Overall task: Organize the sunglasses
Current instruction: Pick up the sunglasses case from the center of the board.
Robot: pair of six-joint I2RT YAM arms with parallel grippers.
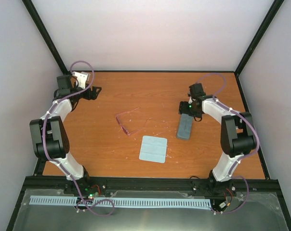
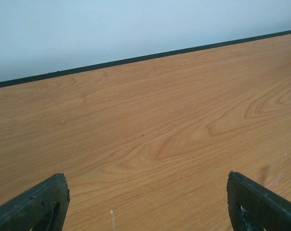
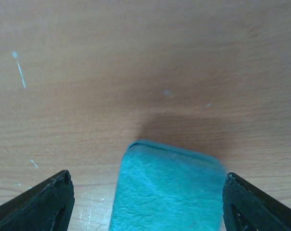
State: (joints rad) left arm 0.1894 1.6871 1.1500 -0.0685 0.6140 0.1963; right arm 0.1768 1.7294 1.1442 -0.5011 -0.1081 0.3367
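Observation:
The sunglasses (image 1: 128,122), with a thin translucent pink-purple frame, lie open on the wooden table (image 1: 155,91) near its middle. A grey-blue oblong case (image 1: 185,127) lies to their right. My right gripper (image 1: 188,111) is open directly over the far end of the case (image 3: 169,190); the case end sits between the spread fingers, with a gap on the left side. My left gripper (image 1: 93,91) is open and empty at the far left of the table, over bare wood. The sunglasses do not show in either wrist view.
A pale blue square cloth (image 1: 153,148) lies flat in front of the sunglasses. Black frame posts and pale walls enclose the table. A black strip (image 2: 145,58) marks the table's far edge in the left wrist view.

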